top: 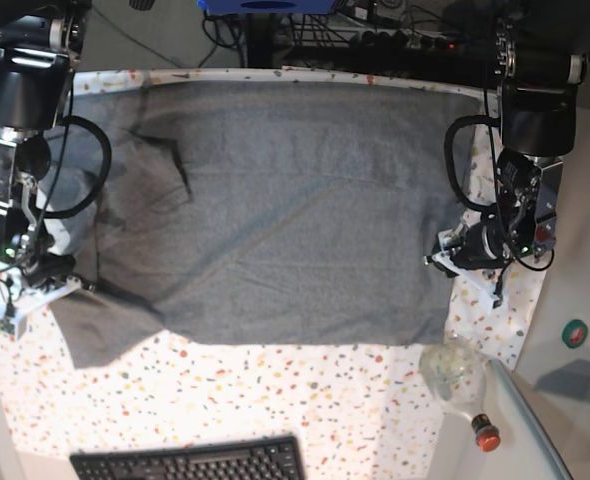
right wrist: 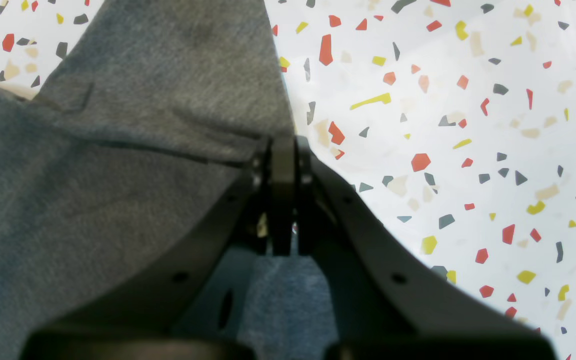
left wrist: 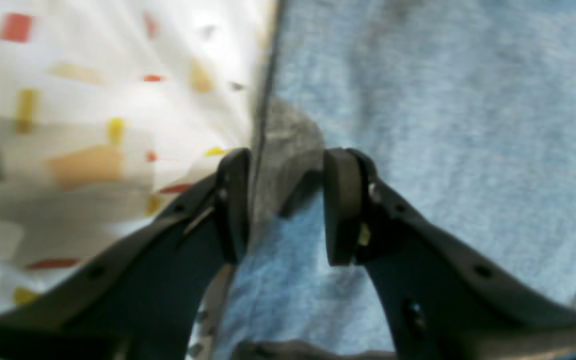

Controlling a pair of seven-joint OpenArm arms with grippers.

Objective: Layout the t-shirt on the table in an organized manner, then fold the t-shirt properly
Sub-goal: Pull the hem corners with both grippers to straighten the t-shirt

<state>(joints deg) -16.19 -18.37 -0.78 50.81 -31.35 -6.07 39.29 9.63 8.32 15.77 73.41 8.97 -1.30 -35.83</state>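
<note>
Your left gripper [left wrist: 285, 200] has its jaws partly apart, straddling the edge of the grey t-shirt [left wrist: 443, 100]: a small raised fold of cloth stands between the two pads, one pad sits just over the hem line by the tabletop [left wrist: 93, 75], the other rests on the fabric, and you cannot tell from the blurred wrist view whether the pads actually pinch that fold. Your right gripper [right wrist: 283, 200] has its jaws pressed tight together, and the shirt's cloth bunches up to the pads on one side with a seam running straight into them; whether cloth is caught between the pads is hidden, since the pads look closed flat on each other. Moving outward, in the base view the left gripper [top: 453, 250] sits at the shirt's edge on that view's right, and the right gripper [top: 47, 275] sits at the opposite side, near a sleeve that sticks out toward the front. The t-shirt [top: 295, 210] lies spread wide and mostly flat across the speckled tabletop [top: 305, 400], with one dark crease folded in near the side of your right arm. Beyond the shirt's front hem, a black keyboard [top: 190, 462] lies at the tabletop's near edge, and a clear bottle with a red cap [top: 460, 385] lies just beside the shirt's front corner by your left arm.
</note>
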